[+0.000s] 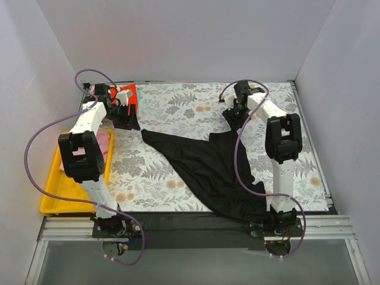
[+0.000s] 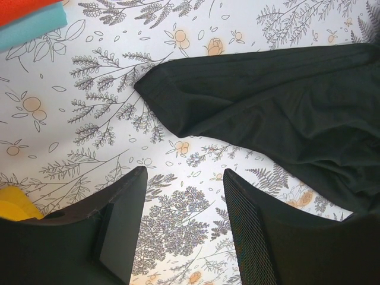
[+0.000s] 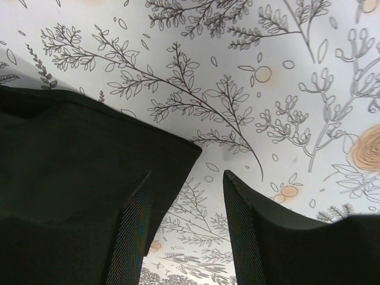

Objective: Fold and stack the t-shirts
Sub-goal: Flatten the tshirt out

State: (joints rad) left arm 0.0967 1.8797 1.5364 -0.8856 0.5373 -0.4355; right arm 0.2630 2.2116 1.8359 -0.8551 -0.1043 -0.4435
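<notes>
Jaws apart on both arms, black t-shirt (image 1: 208, 163) loose on the table cloth (image 1: 178, 107)

From the top camera I see the black t-shirt spread crumpled from the middle of the table to the near right edge, by the right arm's base. The left gripper (image 1: 126, 119) hangs at the far left, just beside the red-orange t-shirt (image 1: 127, 92). The right gripper (image 1: 234, 113) sits over the black shirt's far right tip. From up there I cannot read either pair of fingers.

The wrist views settle it. On the left wrist the fingers stand wide with only flowered cloth between them, and the black shirt's corner lies beyond, apart from them. The teal t-shirt (image 2: 29, 27) shows there at the top left, next to the red-orange one. On the right wrist the fingers are parted too, and a corner of black cloth reaches into the gap by the left-hand finger; whether it touches I cannot tell.

Only the top camera shows me the pink t-shirt (image 1: 102, 142), lying in the yellow tray (image 1: 59, 196) at the left.
</notes>
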